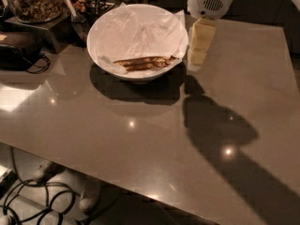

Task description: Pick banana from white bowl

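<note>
The banana [143,63], dark brown with yellowish streaks, lies across the front of the white bowl [101,29], on crumpled white paper. The bowl stands at the back of the grey table [140,135]. My gripper [199,50], cream-coloured under a white wrist housing, hangs just right of the bowl's rim, well above the table. It is beside the bowl, not over it, and apart from the banana.
A glass jar of nuts [33,1] stands at the back left on a dark stand. A black device [18,48] with a cable lies left of the bowl. Cables [33,205] lie on the floor below the table's front edge.
</note>
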`<state>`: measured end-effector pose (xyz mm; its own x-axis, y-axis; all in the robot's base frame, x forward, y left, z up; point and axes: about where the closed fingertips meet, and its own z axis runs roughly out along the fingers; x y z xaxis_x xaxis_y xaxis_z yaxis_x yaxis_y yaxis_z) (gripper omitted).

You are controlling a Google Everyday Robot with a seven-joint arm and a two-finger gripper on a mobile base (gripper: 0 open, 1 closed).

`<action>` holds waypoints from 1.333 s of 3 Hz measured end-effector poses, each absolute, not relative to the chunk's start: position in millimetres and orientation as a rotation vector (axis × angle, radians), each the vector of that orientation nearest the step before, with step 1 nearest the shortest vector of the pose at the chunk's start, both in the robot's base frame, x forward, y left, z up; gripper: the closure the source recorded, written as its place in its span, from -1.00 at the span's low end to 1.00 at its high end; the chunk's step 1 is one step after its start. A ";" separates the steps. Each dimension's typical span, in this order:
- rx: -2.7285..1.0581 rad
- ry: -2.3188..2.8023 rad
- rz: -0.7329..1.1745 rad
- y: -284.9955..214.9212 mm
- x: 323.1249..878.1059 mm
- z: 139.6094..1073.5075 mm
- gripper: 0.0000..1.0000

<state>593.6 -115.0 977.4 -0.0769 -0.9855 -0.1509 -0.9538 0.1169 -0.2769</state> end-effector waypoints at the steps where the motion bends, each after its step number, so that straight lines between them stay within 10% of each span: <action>1: -1.884 2.076 -0.123 -102.0 614.8 980.5 -1.00; 4: -1.935 2.026 0.070 -40.7 682.5 953.1 -0.60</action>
<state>682.5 -40.7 953.1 -0.0167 -0.9614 -0.2745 -0.9782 0.0726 -0.1947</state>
